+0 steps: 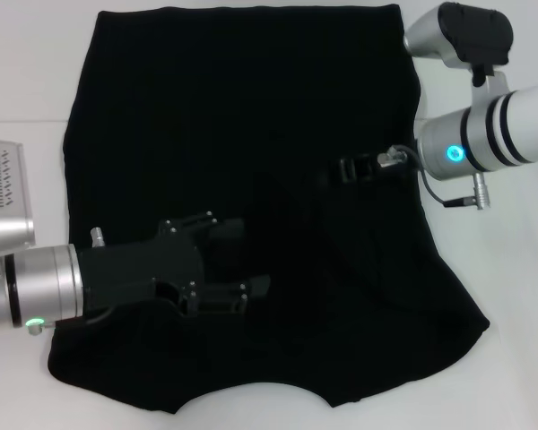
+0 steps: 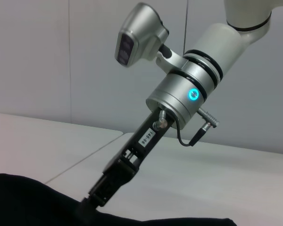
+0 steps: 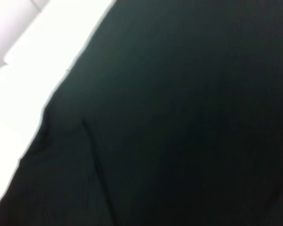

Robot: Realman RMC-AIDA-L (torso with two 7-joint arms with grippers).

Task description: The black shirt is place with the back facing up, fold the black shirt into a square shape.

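black shirt (image 1: pixel 251 116) lies spread on the white table (image 1: pixel 27 90), filling most of the head view, partly folded in at the sides. left gripper (image 1: pixel 255 258) hovers over its near middle, fingers spread. right gripper (image 1: pixel 341 168) moves above the cloth, can't tell its fingers. looks mid-fold; next needs a pinch on an edge, carried across.
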